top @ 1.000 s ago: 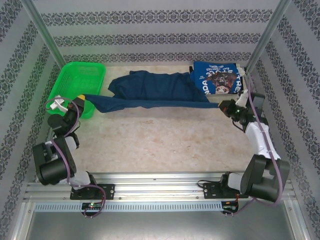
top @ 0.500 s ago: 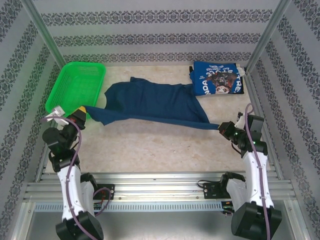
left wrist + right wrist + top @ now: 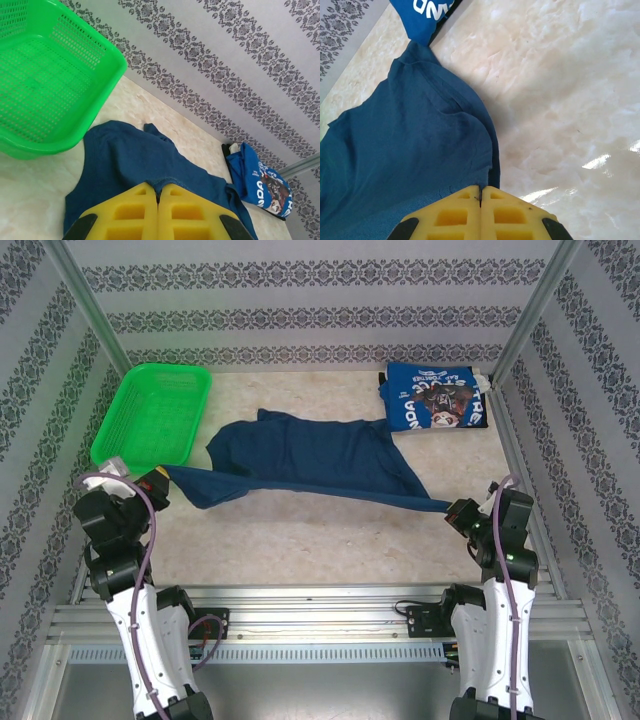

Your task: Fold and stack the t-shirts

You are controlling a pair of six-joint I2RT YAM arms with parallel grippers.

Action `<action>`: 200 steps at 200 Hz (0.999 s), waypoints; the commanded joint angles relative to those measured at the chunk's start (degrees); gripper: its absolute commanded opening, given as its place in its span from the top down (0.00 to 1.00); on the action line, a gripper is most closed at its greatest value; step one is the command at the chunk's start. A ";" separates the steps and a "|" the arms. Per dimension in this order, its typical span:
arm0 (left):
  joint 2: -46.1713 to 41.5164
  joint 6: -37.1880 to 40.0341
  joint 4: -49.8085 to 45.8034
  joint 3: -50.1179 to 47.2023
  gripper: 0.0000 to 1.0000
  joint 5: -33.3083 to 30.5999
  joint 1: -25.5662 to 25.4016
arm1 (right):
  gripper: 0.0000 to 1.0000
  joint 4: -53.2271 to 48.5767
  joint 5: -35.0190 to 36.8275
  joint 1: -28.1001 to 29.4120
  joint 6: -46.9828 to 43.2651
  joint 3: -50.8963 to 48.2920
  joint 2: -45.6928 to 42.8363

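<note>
The dark navy t-shirt [image 3: 310,455] hangs stretched across the middle of the table between my two grippers. My left gripper [image 3: 160,478] is shut on its left hem corner, near the table's left side. My right gripper [image 3: 455,510] is shut on its right corner, near the right side. In the left wrist view the yellow jaws [image 3: 158,192] pinch a hem of the navy t-shirt [image 3: 135,160]. In the right wrist view my gripper [image 3: 480,195] pinches the edge of the navy cloth [image 3: 410,150]. The brighter blue t-shirt [image 3: 436,395] lies folded at the back right, its white lettering up.
A green mesh basket [image 3: 155,415] stands at the back left, also in the left wrist view as the basket [image 3: 45,75]. Patterned walls close in the table on three sides. Bare marble table [image 3: 320,540] lies in front of the navy shirt.
Both grippers have pulled back toward the near edge, dragging the navy t-shirt forward and spreading it flatter. The blue folded shirt has not moved.
</note>
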 commanded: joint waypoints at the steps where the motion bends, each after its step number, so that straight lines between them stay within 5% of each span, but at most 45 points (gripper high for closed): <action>1: -0.18 3.34 -4.41 2.75 1.00 -2.31 -0.66 | 1.00 -2.13 2.71 -0.91 0.67 1.85 -0.85; 39: 1.32 1.42 -1.27 2.12 1.00 -0.68 -1.02 | 1.00 0.30 0.93 -0.80 -0.34 1.08 0.89; 76: 7.09 -0.92 6.97 -1.26 1.00 -1.76 -1.97 | 1.00 7.23 -1.74 2.75 -2.37 1.48 11.87; 119: 23.04 5.06 8.36 6.39 1.00 -14.09 -14.88 | 1.00 13.11 3.87 8.87 -4.98 6.24 26.05; 200: 41.99 7.96 13.57 11.63 1.00 -18.86 -15.12 | 1.00 15.73 3.84 13.71 -9.78 20.39 48.87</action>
